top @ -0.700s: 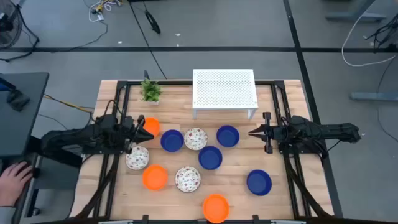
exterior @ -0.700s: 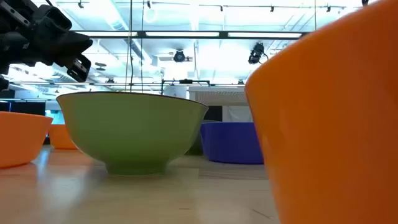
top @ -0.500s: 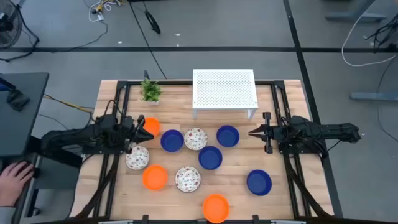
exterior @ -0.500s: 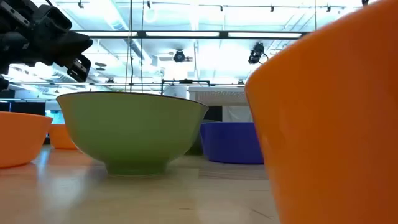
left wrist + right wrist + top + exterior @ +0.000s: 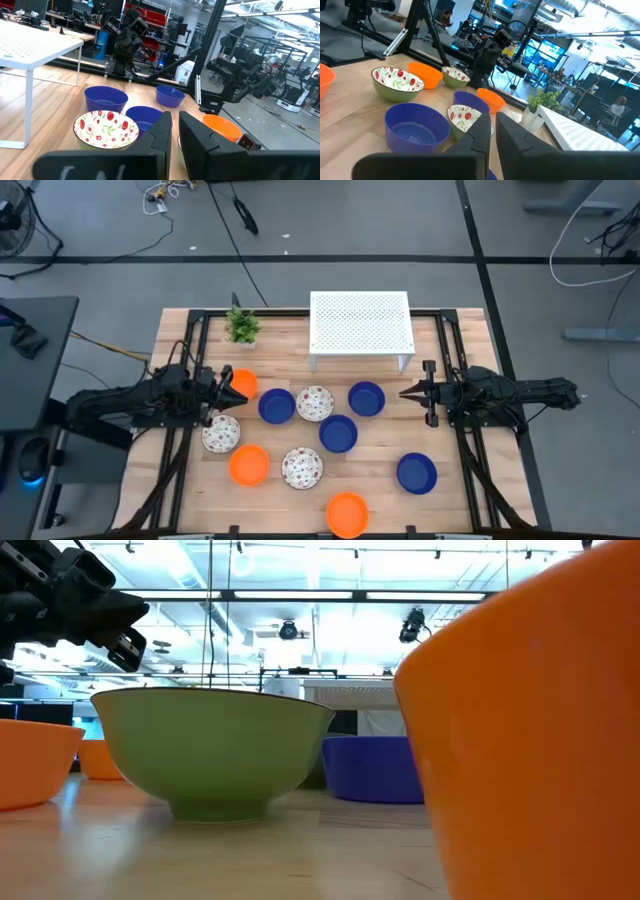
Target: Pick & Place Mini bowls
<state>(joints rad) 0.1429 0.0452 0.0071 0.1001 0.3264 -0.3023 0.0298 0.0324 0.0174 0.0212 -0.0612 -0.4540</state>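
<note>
Ten mini bowls rest on their bases on the wooden table (image 5: 190,480). Orange ones (image 5: 240,384) (image 5: 248,465) (image 5: 347,513), blue ones (image 5: 276,406) (image 5: 366,399) (image 5: 338,434) (image 5: 416,473) and speckled ones (image 5: 315,403) (image 5: 220,434) (image 5: 301,468) are spread across its middle. My left gripper (image 5: 230,391) is shut and empty. It hangs above the table beside the far-left orange bowl and also shows in the low view (image 5: 115,625). My right gripper (image 5: 405,392) is shut and empty, right of the far blue bowl. Both wrist views show the fingers closed together (image 5: 173,135) (image 5: 492,131).
A white perforated stand (image 5: 361,325) stands at the table's far middle. A small green potted plant (image 5: 242,326) is left of it. Black frame rails run along the table's left (image 5: 170,450) and right (image 5: 470,460) sides. The nearest orange bowl fills the low view's right side (image 5: 530,740).
Both arms have kept still and no bowl has moved. A person's hand that showed beyond the table's near left corner has gone out of view.
</note>
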